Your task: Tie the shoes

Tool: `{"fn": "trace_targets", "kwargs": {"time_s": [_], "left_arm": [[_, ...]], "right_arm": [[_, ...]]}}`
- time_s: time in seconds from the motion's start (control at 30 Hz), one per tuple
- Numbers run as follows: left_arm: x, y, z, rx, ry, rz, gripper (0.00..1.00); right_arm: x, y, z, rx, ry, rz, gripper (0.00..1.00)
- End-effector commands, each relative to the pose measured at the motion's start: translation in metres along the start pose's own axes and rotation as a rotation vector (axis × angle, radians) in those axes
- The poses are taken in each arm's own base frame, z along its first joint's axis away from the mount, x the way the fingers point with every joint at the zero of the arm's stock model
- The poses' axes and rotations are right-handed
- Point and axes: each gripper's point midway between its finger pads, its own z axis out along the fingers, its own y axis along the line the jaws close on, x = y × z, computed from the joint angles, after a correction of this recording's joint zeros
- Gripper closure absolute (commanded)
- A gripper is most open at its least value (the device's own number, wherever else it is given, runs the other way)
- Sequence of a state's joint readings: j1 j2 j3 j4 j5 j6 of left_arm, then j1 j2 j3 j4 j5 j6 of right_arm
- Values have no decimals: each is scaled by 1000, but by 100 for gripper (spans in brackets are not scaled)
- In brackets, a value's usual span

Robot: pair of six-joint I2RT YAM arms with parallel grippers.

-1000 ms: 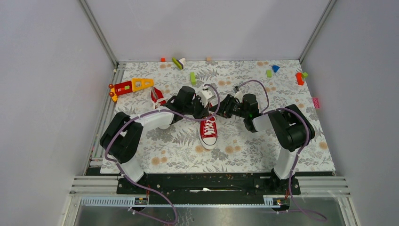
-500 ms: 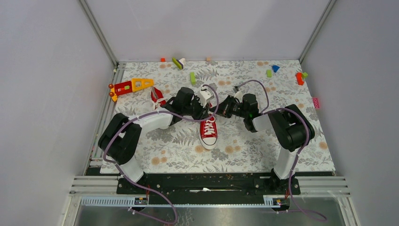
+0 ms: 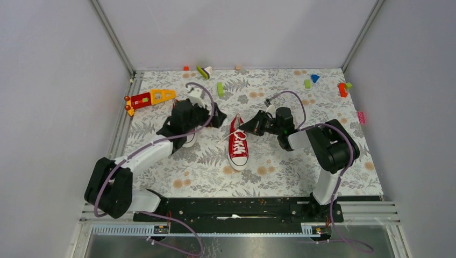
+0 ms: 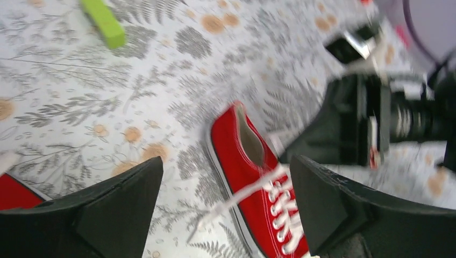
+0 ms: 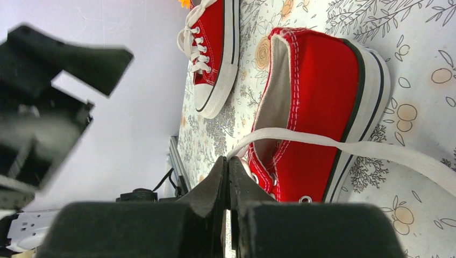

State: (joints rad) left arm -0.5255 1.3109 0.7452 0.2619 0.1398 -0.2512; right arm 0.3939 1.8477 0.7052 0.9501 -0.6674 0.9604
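Fingers [image 4: 113, 207] of the left gripper [image 4: 226, 164] stand spread wide with nothing between them, hovering over the table [image 3: 322, 161] just left of the middle shoe [image 3: 237, 146]. Those of the right gripper [image 5: 227, 161] are pressed together on a white lace [image 5: 376, 153], which runs from their tips across that shoe's heel opening.

The middle shoe lies on its sole at the centre of the flowered table, toe toward the arm bases. The second shoe [image 5: 215, 54] sits to its left, apart from it, mostly hidden under my left arm in the overhead view.

I judge both light and soft: canvas uppers that give under a squeeze, with only the rubber sole and toe cap stiff (a hard tug on a lace could well drag the whole shoe across the cloth). I would grip the body only to steady it, and then at the toe cap.

The lace is the part to work: flat, limp, probably slick, holding no shape of its own. I would take it a little in from its free end, flat side between the pads, with gentle tension. Whether any knot exists I cannot tell.
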Motion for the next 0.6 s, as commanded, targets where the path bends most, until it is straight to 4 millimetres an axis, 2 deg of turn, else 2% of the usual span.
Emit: {"fn": "trace_targets", "kwargs": {"time_s": [0.0, 0.03, 0.23, 0.3, 0.47, 0.57], "left_arm": [[-43, 4, 15, 59, -16, -331, 10], [-44, 1, 22, 66, 30, -354, 12], [-19, -14, 52, 95, 321, -544, 21], [-14, -20, 58, 116, 375, -573, 27], [2, -44, 67, 141, 495, -578, 31], [13, -48, 71, 129, 540, -599, 35]], "right_arm": [[-9, 28, 2, -56, -11, -104, 100], [-9, 29, 2, -58, -10, -109, 100], [-6, 32, 0, -57, -7, -156, 100], [-5, 34, 0, -59, -6, -169, 100], [-4, 38, 1, -72, -2, -181, 100], [-3, 40, 1, -75, -1, -187, 100]]}}
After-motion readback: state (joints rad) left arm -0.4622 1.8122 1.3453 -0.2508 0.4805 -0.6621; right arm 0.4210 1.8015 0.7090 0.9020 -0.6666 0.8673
